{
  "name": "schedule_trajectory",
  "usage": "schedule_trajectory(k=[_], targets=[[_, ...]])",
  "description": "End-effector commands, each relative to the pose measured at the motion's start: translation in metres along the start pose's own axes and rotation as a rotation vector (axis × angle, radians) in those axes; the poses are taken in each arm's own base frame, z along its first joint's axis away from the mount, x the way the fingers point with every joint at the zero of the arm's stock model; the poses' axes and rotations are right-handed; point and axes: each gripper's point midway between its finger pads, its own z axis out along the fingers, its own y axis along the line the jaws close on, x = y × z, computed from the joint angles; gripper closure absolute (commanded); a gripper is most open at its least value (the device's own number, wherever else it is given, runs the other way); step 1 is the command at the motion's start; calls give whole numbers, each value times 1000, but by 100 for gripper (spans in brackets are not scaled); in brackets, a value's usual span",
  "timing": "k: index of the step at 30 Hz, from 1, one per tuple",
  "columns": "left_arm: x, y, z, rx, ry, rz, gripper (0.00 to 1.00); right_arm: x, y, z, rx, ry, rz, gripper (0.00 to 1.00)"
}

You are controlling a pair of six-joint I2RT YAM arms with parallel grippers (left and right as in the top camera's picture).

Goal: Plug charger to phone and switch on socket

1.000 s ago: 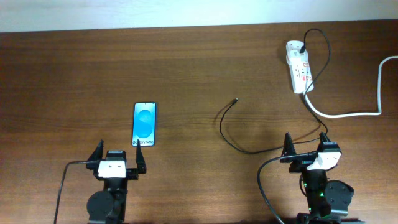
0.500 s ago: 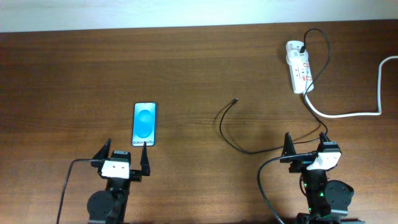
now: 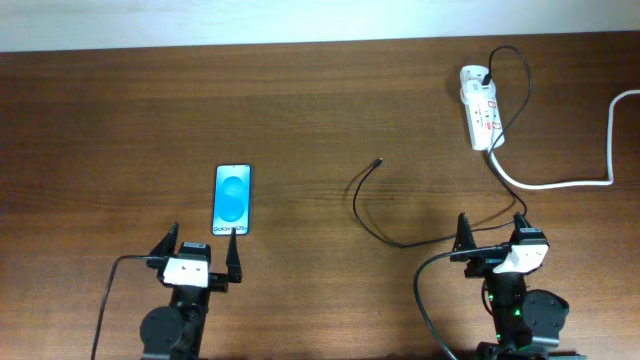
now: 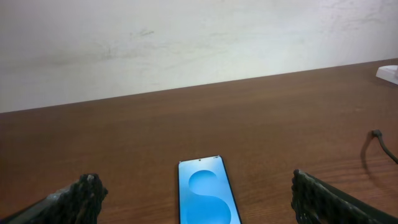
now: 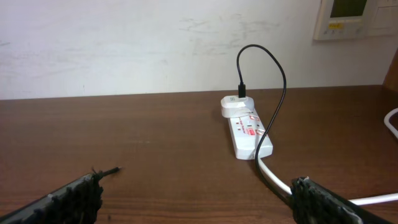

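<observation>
The phone (image 3: 232, 199) lies flat and face up on the tabletop (image 3: 300, 90), screen lit blue, straight ahead of the left jaws and just beyond their fingertips, with its white-banded bottom edge nearest them. The charger (image 3: 356, 203) trails loose across the tabletop. Its connector tip (image 5: 112, 169) rests ahead of the right jaws and off to their left, well apart from the phone and touching nothing. Its black plug end (image 5: 241, 87) appears already seated at the far end of the socket (image 3: 481, 115). The socket sits well ahead of the right jaws and slightly to their right, and its thick white cord (image 3: 560, 183) runs off to the right. The position of the socket's switches cannot be read at this size. Both sets of jaws stand wide and hold nothing; each wrist view shows one finger at either lower corner of the frame. Assessment: no step is complete, and the step in hand is the first approach to the connector. The next move calls for the right jaws to advance forward and left, narrow, and pinch the cable just behind the tip with the tip in line with the phone's near edge. The left jaws are placed to steady the phone. A light phone is liable to slide under insertion force.
</observation>
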Motion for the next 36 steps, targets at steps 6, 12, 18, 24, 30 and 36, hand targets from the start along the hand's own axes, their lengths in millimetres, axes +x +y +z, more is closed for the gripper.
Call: schedule_trajectory(k=[6, 12, 18, 24, 30, 36], targets=[[1, -2, 0, 17, 1, 12, 1, 2, -3, 0, 15, 4, 5, 2], [1, -3, 0, 20, 0, 12, 1, 2, -3, 0, 15, 4, 5, 2], [-1, -6, -1, 39, 8, 11, 1, 2, -3, 0, 15, 4, 5, 2], [-26, -12, -13, 84, 10, -43, 1, 2, -2, 0, 11, 4, 5, 2], [-57, -10, -21, 87, -7, -43, 1, 2, -1, 0, 7, 4, 5, 2], [-70, -9, -16, 93, 76, -47, 1, 2, -1, 0, 7, 4, 5, 2]])
